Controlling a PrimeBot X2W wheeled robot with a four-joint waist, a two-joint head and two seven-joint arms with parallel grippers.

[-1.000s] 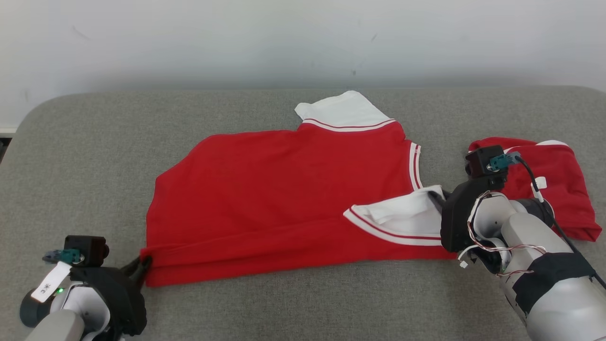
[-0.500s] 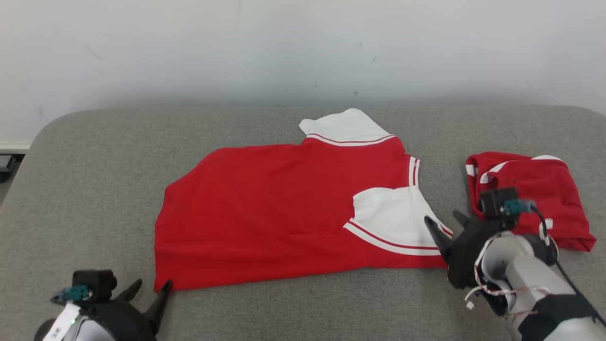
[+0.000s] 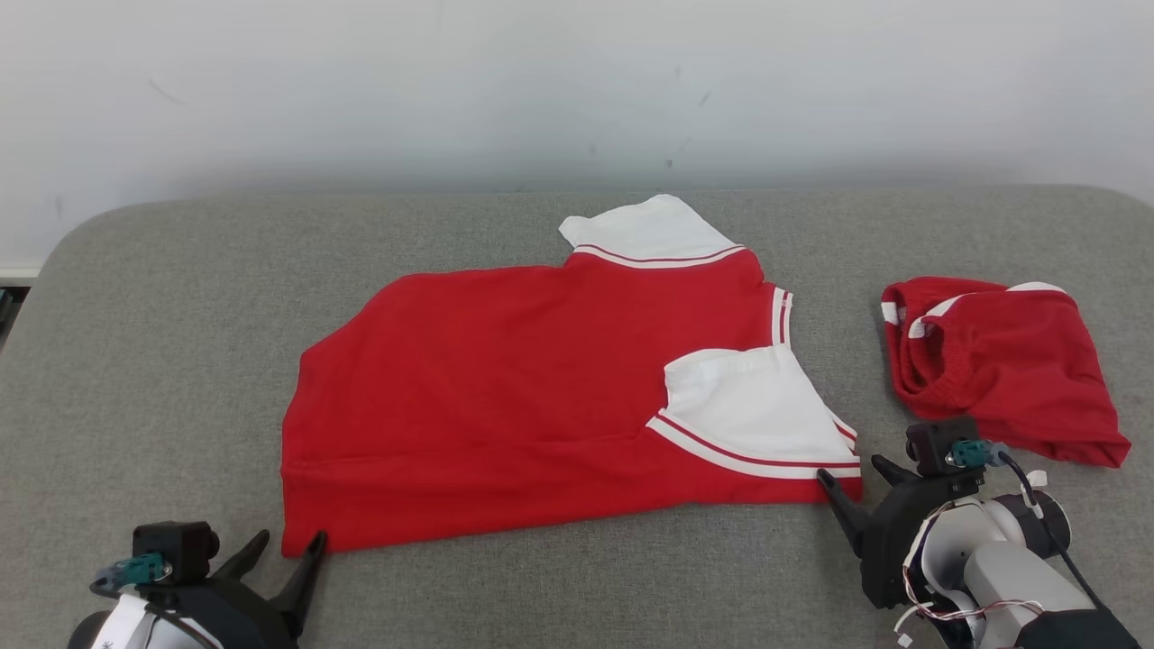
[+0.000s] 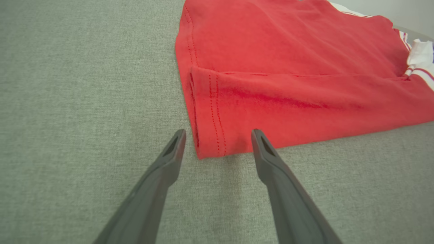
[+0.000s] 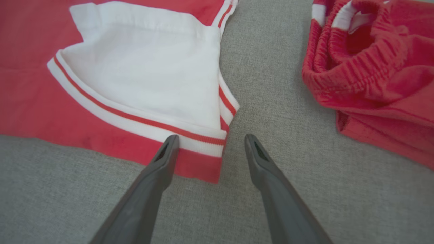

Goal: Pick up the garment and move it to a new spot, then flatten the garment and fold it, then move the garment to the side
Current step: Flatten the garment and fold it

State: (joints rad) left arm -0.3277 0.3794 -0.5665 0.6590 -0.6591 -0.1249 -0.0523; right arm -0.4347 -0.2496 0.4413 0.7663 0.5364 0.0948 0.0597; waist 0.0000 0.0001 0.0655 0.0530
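Red-and-white garment (image 3: 505, 415) lies flat at the middle of the grey padded surface (image 3: 162, 315), its near edge apparently folded over once (a white sleeve (image 3: 748, 406) on top). The left gripper (image 3: 290, 538) and right gripper (image 3: 849, 470) rest at its near corners, fingers spread wide and empty. Further folding and the move aside seem left.

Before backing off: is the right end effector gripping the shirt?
No, the right end effector is open, and the shirt lies flat, unpinched.
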